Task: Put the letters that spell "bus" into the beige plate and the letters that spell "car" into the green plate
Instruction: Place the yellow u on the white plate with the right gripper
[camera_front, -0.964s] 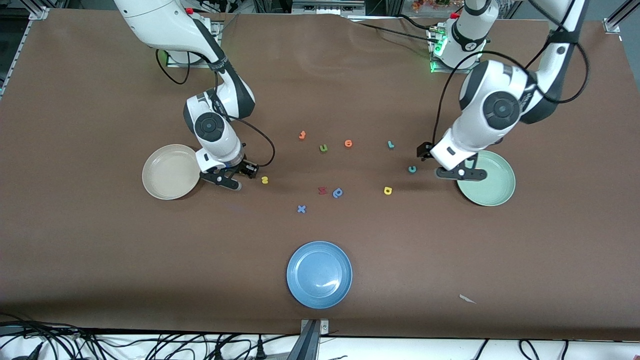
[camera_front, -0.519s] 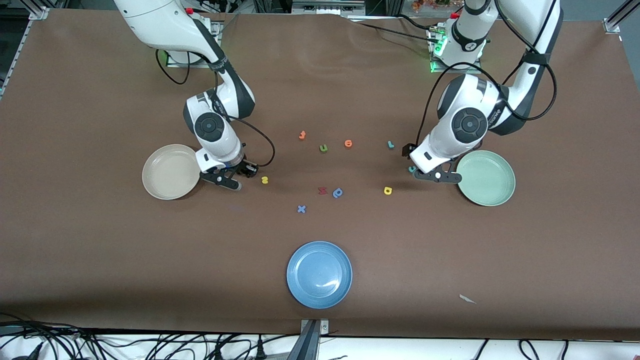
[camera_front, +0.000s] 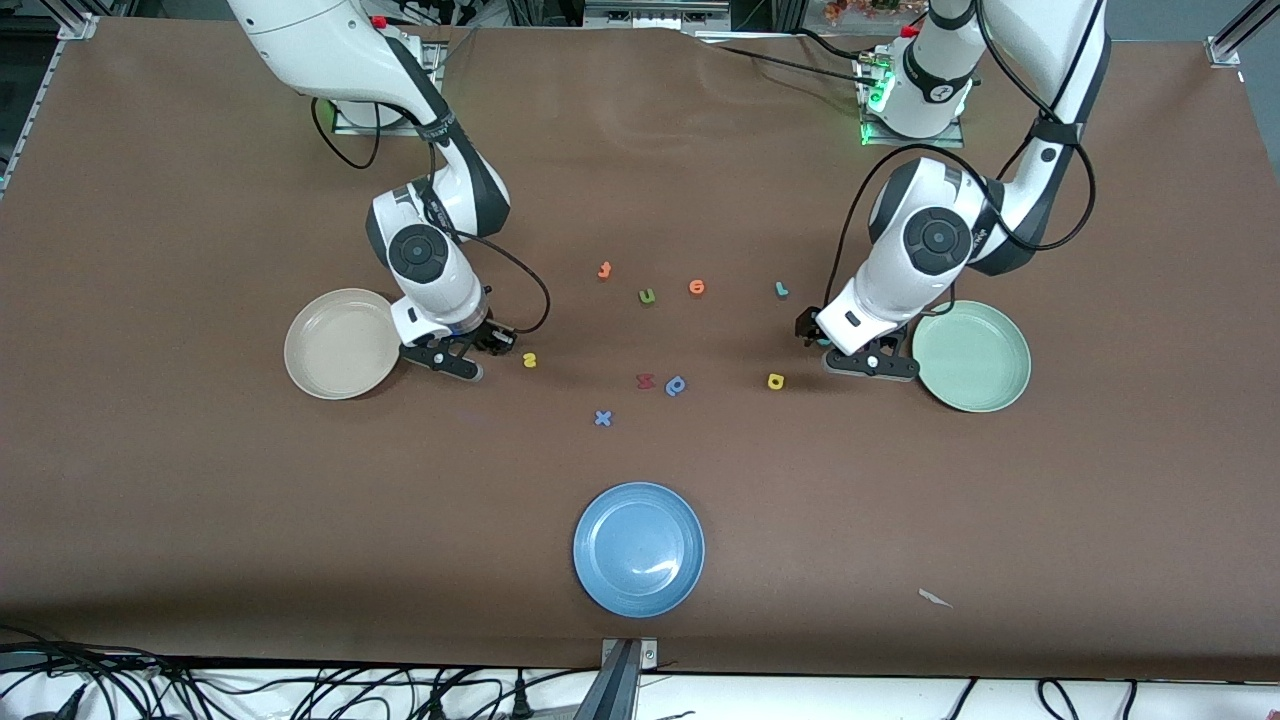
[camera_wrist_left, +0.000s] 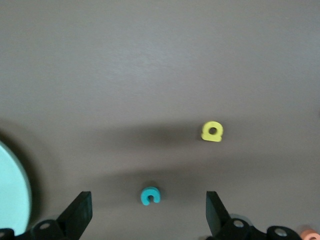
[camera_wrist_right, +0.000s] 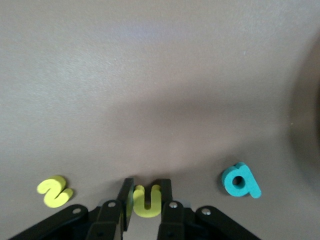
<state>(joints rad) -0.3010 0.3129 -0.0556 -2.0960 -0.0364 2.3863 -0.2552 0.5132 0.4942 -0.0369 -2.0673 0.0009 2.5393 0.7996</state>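
My right gripper (camera_front: 455, 355) (camera_wrist_right: 147, 192) is down at the table beside the beige plate (camera_front: 342, 343), shut on the yellow-orange u (camera_wrist_right: 147, 201). The yellow s (camera_front: 529, 360) (camera_wrist_right: 55, 191) lies on one side of it and the teal b (camera_wrist_right: 240, 181) on the other. The front view hides the u and the b under the hand. My left gripper (camera_front: 850, 352) (camera_wrist_left: 148, 212) is open and low over the teal c (camera_wrist_left: 150, 195), next to the green plate (camera_front: 972, 356). The yellow a (camera_front: 776, 381) (camera_wrist_left: 212, 131) lies close by, and the teal-blue r (camera_front: 782, 290) sits farther from the front camera.
Mid-table lie loose letters: two orange ones (camera_front: 604, 270) (camera_front: 697, 288), an olive u (camera_front: 647, 296), a red one (camera_front: 645, 381), a blue p-like one (camera_front: 676, 386) and a blue x (camera_front: 602, 418). A blue plate (camera_front: 638, 549) sits near the front edge, with a paper scrap (camera_front: 935, 598).
My right gripper has closed on the u. The left arm swung from over the green plate's rim toward the middle and came down over the teal c, still open.
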